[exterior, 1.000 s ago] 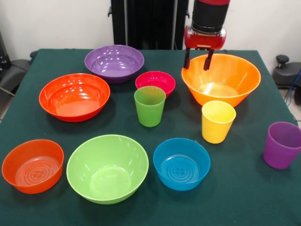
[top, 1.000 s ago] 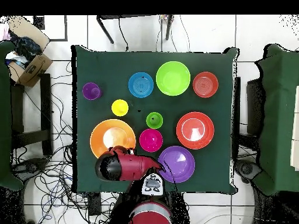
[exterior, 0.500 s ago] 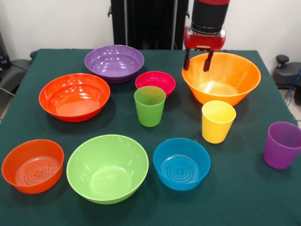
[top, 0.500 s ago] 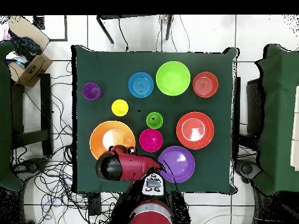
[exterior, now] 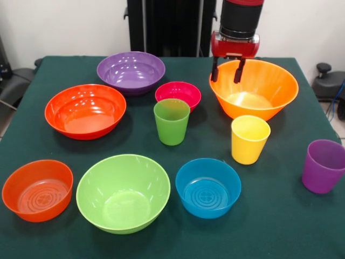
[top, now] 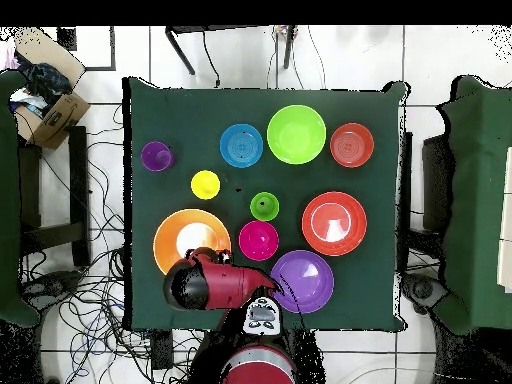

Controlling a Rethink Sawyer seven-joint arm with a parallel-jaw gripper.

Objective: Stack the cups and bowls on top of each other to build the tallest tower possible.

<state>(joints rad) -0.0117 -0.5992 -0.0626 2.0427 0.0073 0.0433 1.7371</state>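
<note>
My gripper (exterior: 226, 70) hangs open over the far left rim of the big orange bowl (exterior: 259, 91), one finger outside the rim and one inside. Ahead of that bowl stand the yellow cup (exterior: 249, 139) and, at the right edge, the purple cup (exterior: 323, 166). The green cup (exterior: 171, 121) stands mid-table beside the small pink bowl (exterior: 178, 93). Purple bowl (exterior: 131, 71), wide red-orange bowl (exterior: 85, 110), small orange bowl (exterior: 37, 190), lime green bowl (exterior: 123, 192) and blue bowl (exterior: 207, 187) all sit apart. No tower shows. From overhead the arm (top: 215, 285) hides the gripper.
The dark green table (exterior: 280, 226) ends close to the purple cup on the right. In the overhead view a cardboard box (top: 45, 110) sits off the table's corner, and cables (top: 100, 290) lie on the floor around the base.
The gripper has hardly moved at the orange bowl's rim. The bowl has shifted a little toward the robot's side.
</note>
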